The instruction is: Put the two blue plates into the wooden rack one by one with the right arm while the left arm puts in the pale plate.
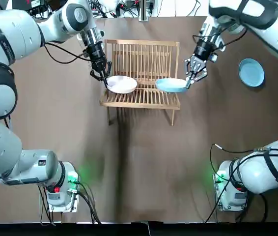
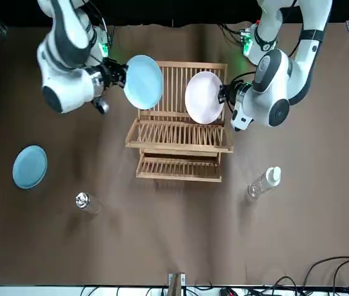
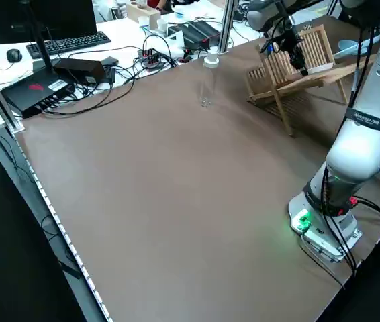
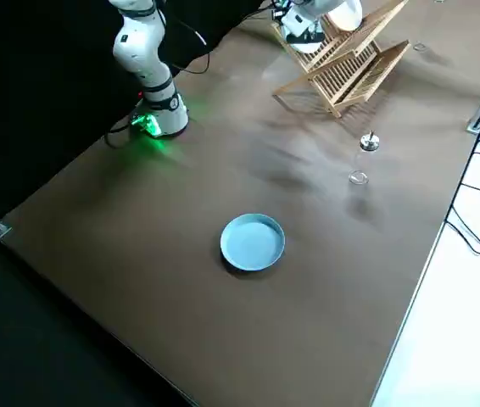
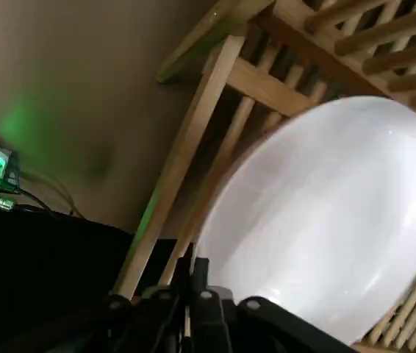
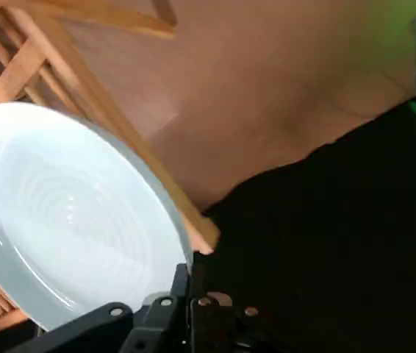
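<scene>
My right gripper (image 1: 193,78) clamped the first blue plate (image 1: 172,85), my left gripper (image 1: 101,74) the pale plate (image 1: 122,84), both at the rack (image 1: 141,53), unreleased; the second blue plate (image 1: 251,72) lay on the bench (image 1: 144,162).

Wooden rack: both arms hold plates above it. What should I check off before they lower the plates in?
1. Left claw grips the pale plate at its rim: ok.
2. Right claw grips the blue plate at its rim: ok.
3. The two held plates are apart from each other over the rack: ok.
4. Each plate's edge lines up with a slot: cannot tell.
5. Second blue plate lies flat on the table, ready to be fetched: ok.
6. Bottle stands away from the rack: ok.
</scene>
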Tool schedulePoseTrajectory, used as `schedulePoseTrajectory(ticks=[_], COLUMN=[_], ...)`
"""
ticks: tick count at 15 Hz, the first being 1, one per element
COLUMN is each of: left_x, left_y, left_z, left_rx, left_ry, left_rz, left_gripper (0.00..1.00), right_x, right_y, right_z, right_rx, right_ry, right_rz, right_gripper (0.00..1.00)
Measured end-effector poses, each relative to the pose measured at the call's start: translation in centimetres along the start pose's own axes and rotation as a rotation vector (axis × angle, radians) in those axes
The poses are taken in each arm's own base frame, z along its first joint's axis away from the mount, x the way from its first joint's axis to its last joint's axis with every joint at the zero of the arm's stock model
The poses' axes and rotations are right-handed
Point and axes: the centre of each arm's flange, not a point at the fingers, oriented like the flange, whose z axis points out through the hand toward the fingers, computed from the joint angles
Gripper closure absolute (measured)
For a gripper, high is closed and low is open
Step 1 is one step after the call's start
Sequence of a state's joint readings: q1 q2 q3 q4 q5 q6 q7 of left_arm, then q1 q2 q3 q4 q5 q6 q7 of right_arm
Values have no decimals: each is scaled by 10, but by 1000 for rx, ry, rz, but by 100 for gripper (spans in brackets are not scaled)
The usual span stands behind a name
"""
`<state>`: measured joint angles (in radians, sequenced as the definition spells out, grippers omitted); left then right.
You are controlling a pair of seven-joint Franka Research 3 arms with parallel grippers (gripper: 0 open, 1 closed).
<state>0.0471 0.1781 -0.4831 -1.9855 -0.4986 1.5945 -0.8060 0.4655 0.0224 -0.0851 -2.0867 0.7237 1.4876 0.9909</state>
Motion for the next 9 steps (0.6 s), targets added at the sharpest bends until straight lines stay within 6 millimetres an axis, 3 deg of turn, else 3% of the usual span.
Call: schedulePoseTrajectory(ticks=[3, 8, 9], left_x=[-2, -9, -12], left_y=[2, 8, 10], left_z=[4, 14, 17], left_rx=[7, 29, 34], left_ry=[-1, -2, -2], left_rz=[-29, -46, -42], left_gripper=[95, 93, 87], right_x=[-4, -1, 0], right_y=[-11, -16, -18], right_z=[26, 26, 28], right_rx=[11, 59, 63], right_ry=[29, 50, 54], right_rz=[4, 9, 10], right_gripper=[97, 96, 94])
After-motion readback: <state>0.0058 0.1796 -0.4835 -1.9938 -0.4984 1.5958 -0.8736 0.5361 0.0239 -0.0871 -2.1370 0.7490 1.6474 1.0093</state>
